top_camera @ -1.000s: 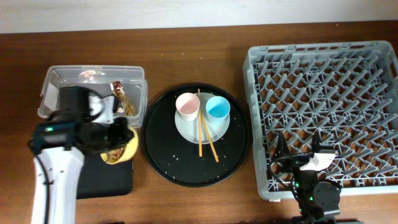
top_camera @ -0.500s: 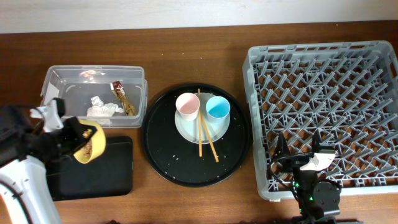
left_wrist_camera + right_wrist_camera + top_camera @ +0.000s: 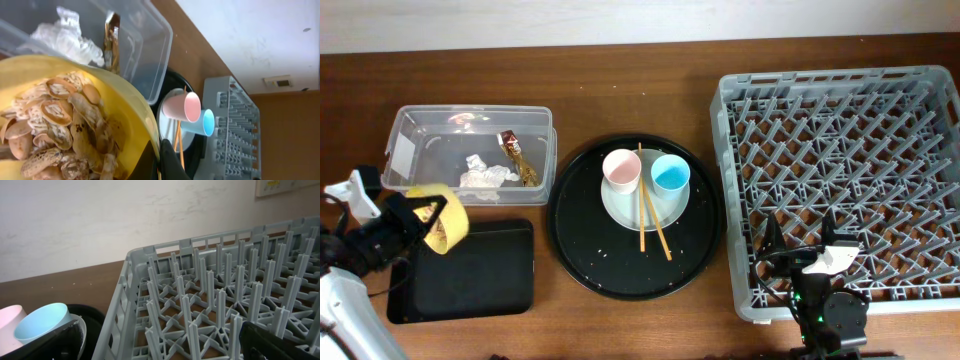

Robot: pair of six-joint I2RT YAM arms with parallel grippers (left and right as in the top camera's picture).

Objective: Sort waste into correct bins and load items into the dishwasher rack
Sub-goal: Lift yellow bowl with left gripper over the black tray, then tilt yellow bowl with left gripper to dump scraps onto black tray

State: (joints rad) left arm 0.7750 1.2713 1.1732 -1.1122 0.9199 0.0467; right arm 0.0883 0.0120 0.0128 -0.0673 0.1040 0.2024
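Left gripper [image 3: 412, 222] is clamped on the rim of the yellow bowl [image 3: 442, 222], and the left wrist view shows a dark finger [image 3: 167, 161] pressed against the bowl's edge. The bowl is tipped steeply and held off the table, just past the near left corner of the clear container [image 3: 470, 112] and above the top left corner of the flat black tray [image 3: 470, 285]. It's loaded: brown-beige food scraps [image 3: 55, 130] are heaped inside, none seen on the tray. In the clear container lie the crumpled white tissue [image 3: 485, 177] and, just beside it, the brown-and-gold wrapper [image 3: 510, 143]. Over to the right gripper [image 3: 801, 236]: fingers spread wide, nothing between them, hanging over the near edge of the dishwasher rack [image 3: 840, 130], whose pegs carry no dishes. In the middle sits the round black tray [image 3: 585, 265] with the pale plate [image 3: 620, 207] on it. The pink cup [image 3: 621, 168] and blue cup [image 3: 670, 173] stand side by side on the plate's far half. The wooden chopsticks [image 3: 645, 225] lie crossed between them, running off the plate's near edge onto the round tray.
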